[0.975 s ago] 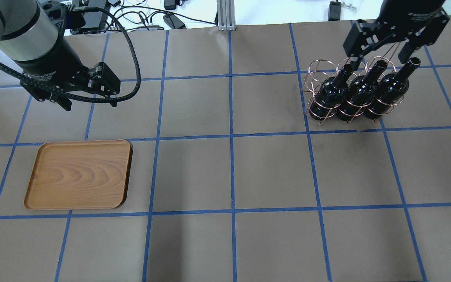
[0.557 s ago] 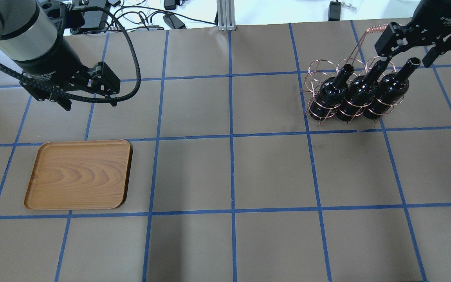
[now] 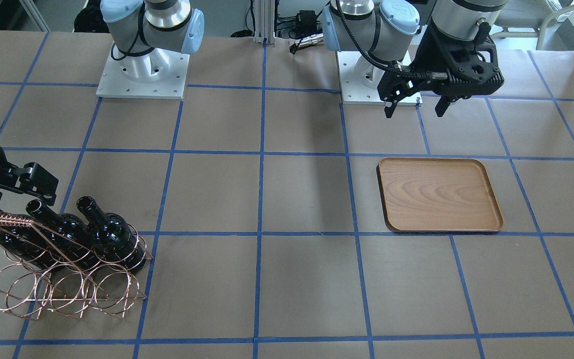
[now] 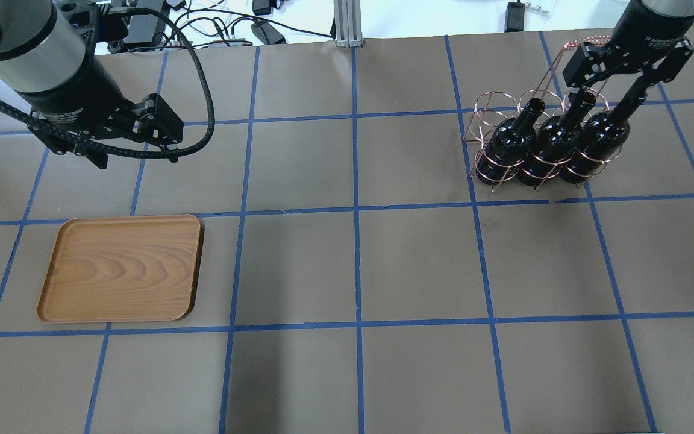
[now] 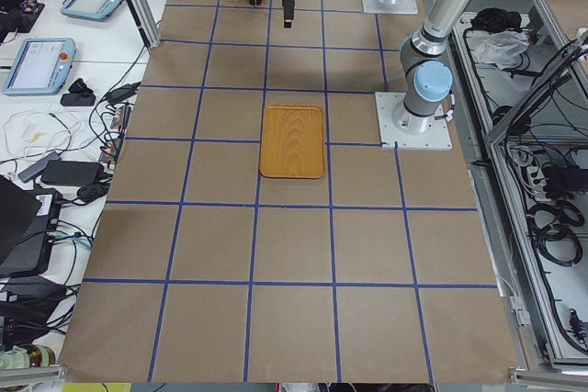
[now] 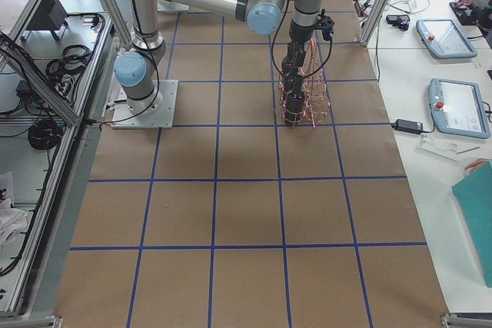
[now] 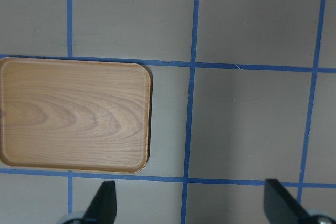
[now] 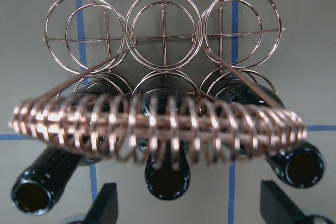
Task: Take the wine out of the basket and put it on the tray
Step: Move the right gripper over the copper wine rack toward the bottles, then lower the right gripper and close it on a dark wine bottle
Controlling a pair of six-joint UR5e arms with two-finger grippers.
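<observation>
— Hovering over the bottle necks, my right hand (image 8: 191, 201) is released and holds nothing. Its fingers (image 8: 107, 203) stand wide on either side of the middle wine bottle (image 8: 167, 181).
— What's in the way?
— The basket's (image 4: 481, 111) coiled handle (image 8: 157, 127) runs across my wrist view and covers all three bottles' shoulders. They lie tilted in the basket, side by side, necks up, at the counter's (image 4: 413, 259) far right.
— And the other side?
— My left hand (image 4: 137, 158) hangs released too, near the tray (image 4: 121, 268), not touching it.
— Any writing?
— White print on both hands' bodies, too small for me to read. From across the counter my right hand is cut by the frame edge, and I cannot tell whether its fingers touch glass.
</observation>
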